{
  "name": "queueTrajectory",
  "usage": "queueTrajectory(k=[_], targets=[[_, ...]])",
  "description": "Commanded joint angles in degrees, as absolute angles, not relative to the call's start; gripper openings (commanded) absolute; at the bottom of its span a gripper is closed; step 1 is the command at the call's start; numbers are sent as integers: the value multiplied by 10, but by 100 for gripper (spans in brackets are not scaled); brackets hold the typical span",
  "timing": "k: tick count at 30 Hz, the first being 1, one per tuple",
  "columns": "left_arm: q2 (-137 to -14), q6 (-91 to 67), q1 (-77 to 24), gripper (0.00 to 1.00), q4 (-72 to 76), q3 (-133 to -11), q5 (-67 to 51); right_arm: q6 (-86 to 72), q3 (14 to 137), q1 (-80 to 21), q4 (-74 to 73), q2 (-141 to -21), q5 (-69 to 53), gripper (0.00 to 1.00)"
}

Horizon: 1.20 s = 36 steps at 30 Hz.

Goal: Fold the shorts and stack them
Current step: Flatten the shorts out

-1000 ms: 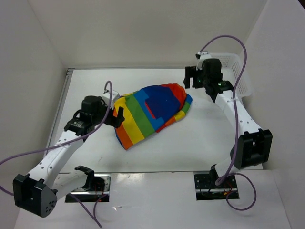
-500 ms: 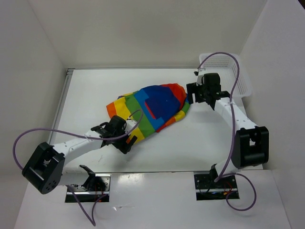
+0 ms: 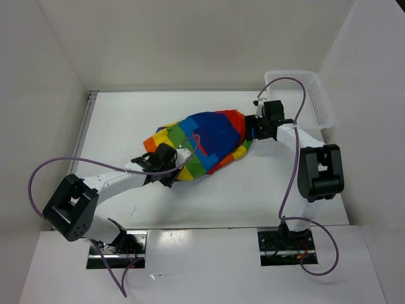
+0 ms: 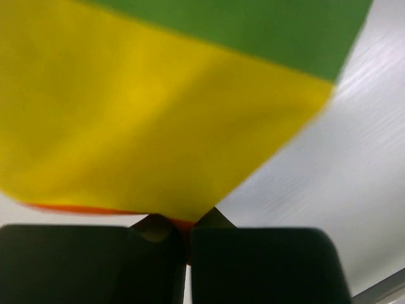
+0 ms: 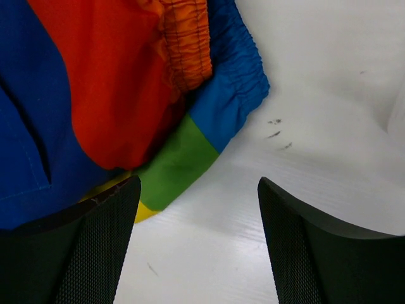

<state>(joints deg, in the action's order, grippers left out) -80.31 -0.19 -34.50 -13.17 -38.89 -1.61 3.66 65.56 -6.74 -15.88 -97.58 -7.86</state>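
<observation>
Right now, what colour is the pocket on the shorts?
Blue pocket on the shorts; clearest in top external view.

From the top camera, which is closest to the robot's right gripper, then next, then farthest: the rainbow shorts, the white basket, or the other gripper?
From the right gripper:
1. The shorts, right beside its open fingers, on its left.
2. The basket, just behind it in the far right corner.
3. The left gripper, away at the shorts' other end.

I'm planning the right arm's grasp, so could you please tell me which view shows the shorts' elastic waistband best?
The right wrist view: the gathered waistband lies close and sharp, ahead of the open right gripper. The top external view shows the whole shorts, waistband tiny. The left wrist view shows only a yellow and green corner.
</observation>
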Motion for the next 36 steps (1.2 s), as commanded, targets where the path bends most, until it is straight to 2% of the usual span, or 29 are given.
queueTrajectory(k=[1,4,5,8,9,12,13,14,16,19,21,28,32,35,36], targets=[[-815,0,-335,0,-116,-545,-10,23,706,-64,-127,-1012,-87,79],[-849,0,-303,0,-108,-669,9,18,719,-64,-127,-1025,-87,78],[-879,0,-290,0,-100,-752,15,18,726,-64,-127,-1034,-81,78],[-965,0,-217,0,-65,-877,31,5,739,-64,-133,-1049,-81,78],[-993,0,-197,7,-65,-962,31,5,748,-64,-133,-1058,-86,78],[-1115,0,-132,28,-104,-1081,25,-1,768,-64,-133,-1082,-86,78],[-1188,0,-123,54,-165,-1172,37,-1,774,-64,-133,-1087,-86,78],[-1224,0,-117,67,-204,-1220,43,-1,780,-64,-133,-1093,-79,78],[-1286,0,-117,81,-297,-1305,52,-1,793,-64,-133,-1104,-74,81],[-1258,0,-122,84,-283,-1233,36,-11,801,-64,-133,-1104,-56,84],[-1192,0,-129,88,-258,-1114,18,-20,801,-64,-133,-1104,-37,84],[-1037,0,-147,88,-294,-857,11,-37,778,-64,-138,-1106,-12,85],[-1006,0,-161,88,-289,-727,5,-37,778,-64,-138,-1135,-26,85],[-1012,0,-168,88,-235,-680,49,-37,778,-64,-132,-1151,-26,85],[-1025,0,-168,88,-227,-675,63,-37,778,-64,-132,-1151,-26,76]])
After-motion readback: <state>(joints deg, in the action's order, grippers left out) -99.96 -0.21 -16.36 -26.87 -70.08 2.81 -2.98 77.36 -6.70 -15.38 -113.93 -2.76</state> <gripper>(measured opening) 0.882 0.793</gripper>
